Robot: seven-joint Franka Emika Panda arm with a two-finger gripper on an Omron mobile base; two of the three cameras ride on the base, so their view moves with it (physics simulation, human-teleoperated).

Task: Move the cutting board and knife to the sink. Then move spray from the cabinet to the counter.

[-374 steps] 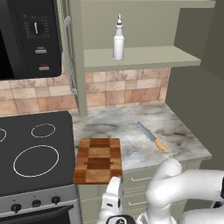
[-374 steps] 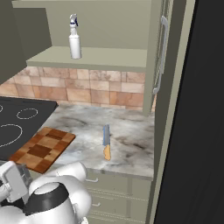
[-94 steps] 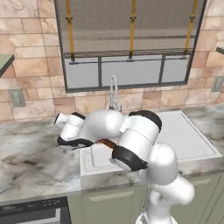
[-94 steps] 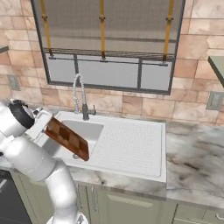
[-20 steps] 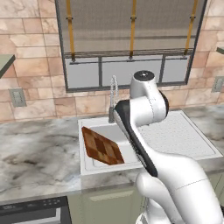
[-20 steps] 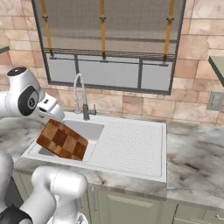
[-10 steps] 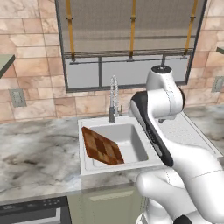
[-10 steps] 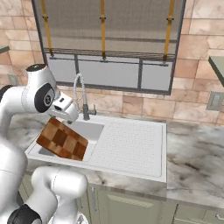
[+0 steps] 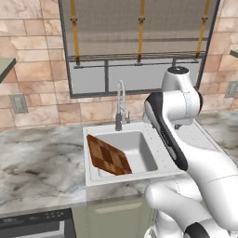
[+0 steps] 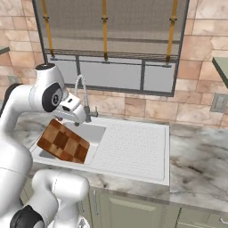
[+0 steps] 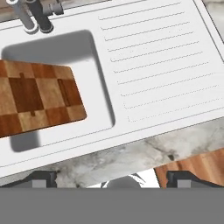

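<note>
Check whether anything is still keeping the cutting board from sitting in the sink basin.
Nothing visible is. The cutting board already leans tilted inside the sink, one end on the basin's rim, and the open gripper hangs above, apart from it.

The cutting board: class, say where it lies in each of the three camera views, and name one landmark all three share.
Left base view: cutting board left of centre, leaning in the sink.
Right base view: cutting board at lower left, over the basin's edge.
Hand view: cutting board at the left edge.
Shared landmark: the faucet behind the basin.
</note>
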